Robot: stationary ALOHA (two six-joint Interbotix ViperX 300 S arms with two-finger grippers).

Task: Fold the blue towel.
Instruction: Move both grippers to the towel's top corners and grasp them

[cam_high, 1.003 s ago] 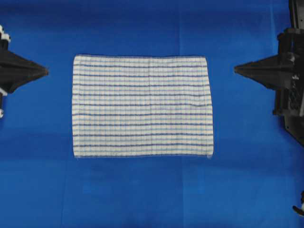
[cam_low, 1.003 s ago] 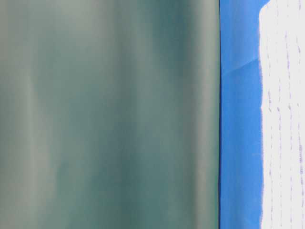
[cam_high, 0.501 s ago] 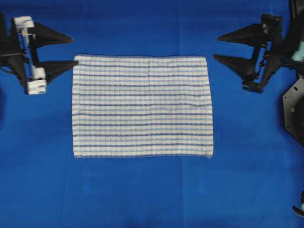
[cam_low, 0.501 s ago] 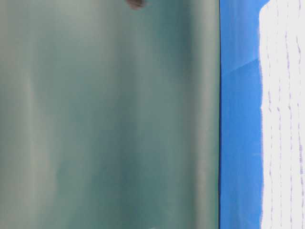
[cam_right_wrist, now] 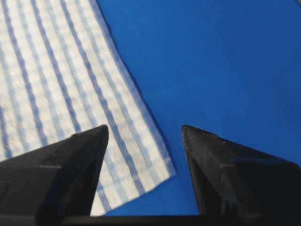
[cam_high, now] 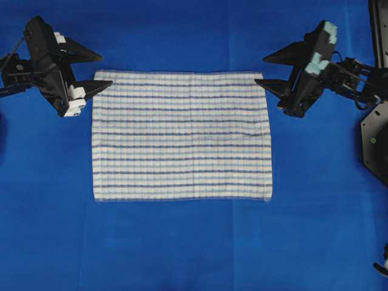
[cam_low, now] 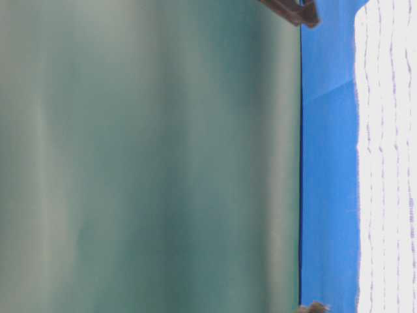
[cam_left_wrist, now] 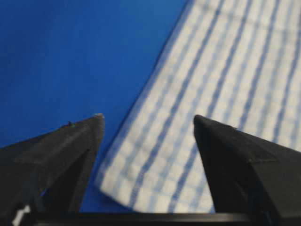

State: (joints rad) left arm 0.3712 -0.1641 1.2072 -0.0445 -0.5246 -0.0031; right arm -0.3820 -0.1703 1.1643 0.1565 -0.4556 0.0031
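Lying flat, blue towel (cam_high: 182,136), far corners between spread left gripper (cam_high: 107,71), right gripper (cam_high: 259,70)

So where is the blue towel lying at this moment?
In the overhead view the blue towel lies flat, unfolded, mid-table on the blue covering, with the open left gripper at its upper left corner and the open right gripper at its upper right.

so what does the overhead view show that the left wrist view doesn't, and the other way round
Only the overhead view shows the whole rectangular white woven towel with blue grid stripes lying flat, and the black right gripper open at its top right corner. Only the left wrist view shows the towel's near corner lying between the open tips of the black left gripper. Both show that gripper open, the striped towel unfolded, and the plain blue table covering.
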